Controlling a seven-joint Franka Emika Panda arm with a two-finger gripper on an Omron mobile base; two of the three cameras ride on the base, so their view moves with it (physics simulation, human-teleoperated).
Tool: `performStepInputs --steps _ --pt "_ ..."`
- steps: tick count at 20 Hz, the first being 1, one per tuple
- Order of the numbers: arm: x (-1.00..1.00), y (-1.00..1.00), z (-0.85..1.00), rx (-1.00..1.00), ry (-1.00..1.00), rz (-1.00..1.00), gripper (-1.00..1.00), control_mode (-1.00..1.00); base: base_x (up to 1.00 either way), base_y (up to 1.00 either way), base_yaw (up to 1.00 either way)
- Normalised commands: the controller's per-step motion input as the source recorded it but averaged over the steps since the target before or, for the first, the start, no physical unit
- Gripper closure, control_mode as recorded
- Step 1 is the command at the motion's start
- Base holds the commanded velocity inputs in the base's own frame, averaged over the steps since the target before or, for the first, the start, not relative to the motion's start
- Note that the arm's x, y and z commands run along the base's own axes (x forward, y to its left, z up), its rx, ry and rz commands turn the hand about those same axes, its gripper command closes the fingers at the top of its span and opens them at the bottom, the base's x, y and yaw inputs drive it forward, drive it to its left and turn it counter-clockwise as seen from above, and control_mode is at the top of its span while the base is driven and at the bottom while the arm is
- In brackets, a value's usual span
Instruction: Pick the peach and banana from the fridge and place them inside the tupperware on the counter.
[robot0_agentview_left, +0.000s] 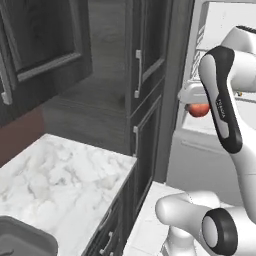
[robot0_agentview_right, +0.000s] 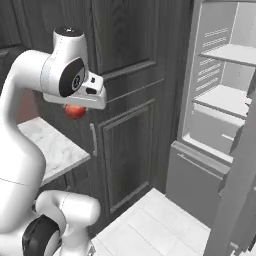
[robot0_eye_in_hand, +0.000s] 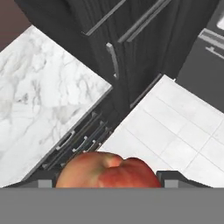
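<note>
The red-orange peach (robot0_eye_in_hand: 107, 170) sits between my fingertips at the bottom of the hand view, and my gripper (robot0_eye_in_hand: 107, 180) is shut on it. It also shows as a small red ball under the hand, the peach (robot0_agentview_left: 199, 110) in the left base view and the peach (robot0_agentview_right: 75, 111) in the right base view. I hold it in the air above the floor, beside the marble counter (robot0_agentview_left: 65, 185). The dark grey tupperware (robot0_agentview_left: 25, 240) lies at the counter's near left corner. The fridge (robot0_agentview_right: 220, 100) stands open on the right. The banana is out of view.
Tall dark wood cabinets (robot0_agentview_right: 130, 100) with silver handles stand between the counter and the fridge. Drawers with silver handles (robot0_eye_in_hand: 81, 142) run under the counter's edge. White floor tiles (robot0_eye_in_hand: 175, 127) lie below the hand. The grey fridge door (robot0_agentview_right: 235, 200) juts out at the right.
</note>
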Motion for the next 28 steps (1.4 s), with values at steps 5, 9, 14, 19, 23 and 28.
performStepInputs --steps 5,9,14,19,23,28 --pt "0.0 0.0 0.0 0.0 0.0 0.0 1.0 1.0 -0.67 0.0 0.57" --pt "0.0 0.0 0.0 0.0 0.0 0.0 1.0 1.0 -0.51 0.05 0.54" --pt "0.0 0.0 0.0 0.0 0.0 0.0 1.0 1.0 -0.35 0.25 0.5" --pt "0.0 0.0 0.0 0.0 0.0 0.0 1.0 1.0 -0.16 0.34 0.49" --pt "0.0 0.0 0.0 0.0 0.0 0.0 1.0 1.0 0.0 0.38 0.45" --pt "0.0 0.0 0.0 0.0 0.0 0.0 1.0 1.0 0.04 0.38 0.4"
